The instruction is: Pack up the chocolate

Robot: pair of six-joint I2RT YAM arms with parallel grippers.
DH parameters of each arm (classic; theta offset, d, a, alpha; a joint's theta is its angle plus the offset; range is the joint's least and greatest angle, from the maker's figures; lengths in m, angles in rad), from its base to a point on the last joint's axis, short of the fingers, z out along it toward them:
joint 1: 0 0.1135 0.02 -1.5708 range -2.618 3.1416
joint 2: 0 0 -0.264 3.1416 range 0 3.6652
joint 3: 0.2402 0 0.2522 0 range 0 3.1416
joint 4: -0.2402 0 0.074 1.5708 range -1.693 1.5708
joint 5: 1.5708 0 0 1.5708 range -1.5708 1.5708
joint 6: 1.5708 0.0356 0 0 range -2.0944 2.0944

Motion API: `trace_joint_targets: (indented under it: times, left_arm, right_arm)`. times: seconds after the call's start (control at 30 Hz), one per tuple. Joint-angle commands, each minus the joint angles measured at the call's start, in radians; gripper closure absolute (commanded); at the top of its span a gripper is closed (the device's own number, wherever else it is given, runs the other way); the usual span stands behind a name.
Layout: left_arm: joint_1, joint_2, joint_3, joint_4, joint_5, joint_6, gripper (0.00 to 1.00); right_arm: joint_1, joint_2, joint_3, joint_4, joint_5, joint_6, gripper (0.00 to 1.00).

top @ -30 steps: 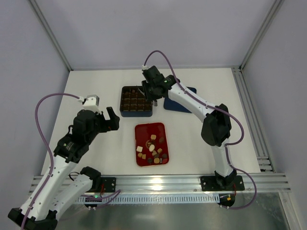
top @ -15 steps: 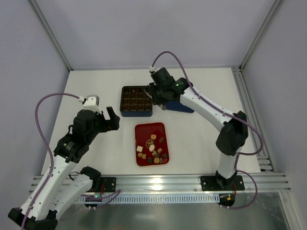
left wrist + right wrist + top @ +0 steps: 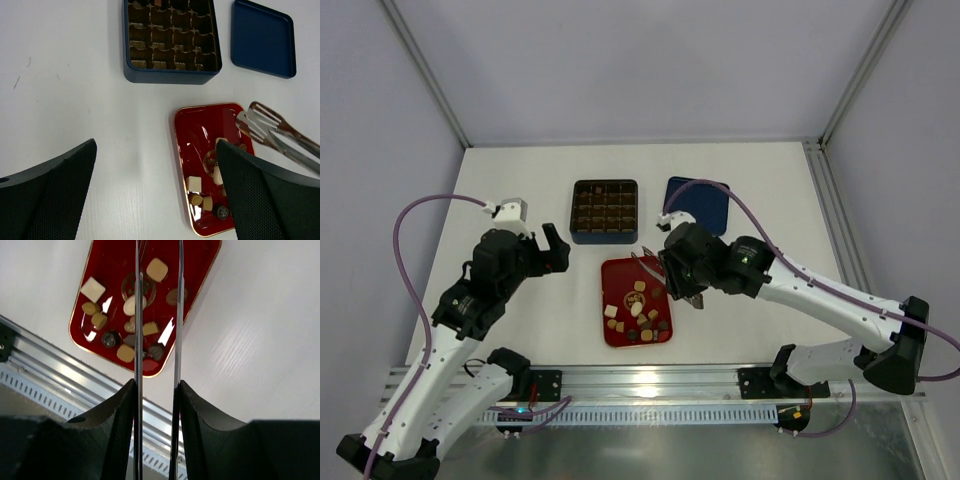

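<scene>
Several chocolates (image 3: 638, 310) in dark brown, tan and cream lie loose on the red tray (image 3: 620, 272). My right gripper (image 3: 682, 285) is shut on metal tongs (image 3: 647, 268). The tong blades stand apart and empty over the tray's right side. In the right wrist view the tongs (image 3: 138, 315) run from my gripper (image 3: 156, 385) out over the chocolates (image 3: 132, 305) on the tray (image 3: 117, 260). My left gripper (image 3: 555, 255) is open and empty, above bare table left of the tray. Its view (image 3: 156, 145) shows the tray (image 3: 200, 120), chocolates (image 3: 200, 192) and tongs (image 3: 270, 127).
The dark blue box (image 3: 605, 236) with its brown grid insert stands behind the tray and also shows in the left wrist view (image 3: 170, 77). Its blue lid (image 3: 698, 203) lies flat to the right of it (image 3: 262, 37). An aluminium rail (image 3: 650, 380) runs along the near edge.
My right arm has swung with the tongs from over the blue box at the back down to the red tray. The left arm has not moved.
</scene>
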Motion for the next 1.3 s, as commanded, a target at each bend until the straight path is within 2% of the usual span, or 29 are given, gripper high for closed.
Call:
trace_joint_targets:
  times: [0.0, 0.17, 0.33, 0.67, 0.73, 1.27]
  left_arm:
    - [-0.002, -0.008, 0.015, 0.025, 0.01, -0.008, 0.0]
    - [-0.002, -0.007, 0.013, 0.027, 0.013, -0.008, 0.0]
    - [-0.002, -0.013, 0.015, 0.025, 0.01, -0.006, 0.0]
    - [-0.002, -0.016, 0.015, 0.018, 0.004, -0.006, 0.0]
    - [-0.002, -0.018, 0.015, 0.016, 0.004, -0.006, 0.0]
    - [-0.002, -0.016, 0.015, 0.015, 0.006, -0.009, 0.0]
  right_arm:
    - [0.062, -0.056, -0.046, -0.033, 0.03, 0.104, 0.6]
    - [0.146, -0.053, -0.083, 0.019, -0.012, 0.115, 0.6]
    - [0.209, -0.013, -0.097, 0.096, -0.067, 0.054, 0.6]
    - [0.228, 0.056, -0.089, 0.13, -0.127, -0.023, 0.59]
    - [0.228, 0.062, -0.091, 0.135, -0.132, -0.028, 0.57]
    - [0.229, 0.094, -0.111, 0.139, -0.135, -0.042, 0.56]
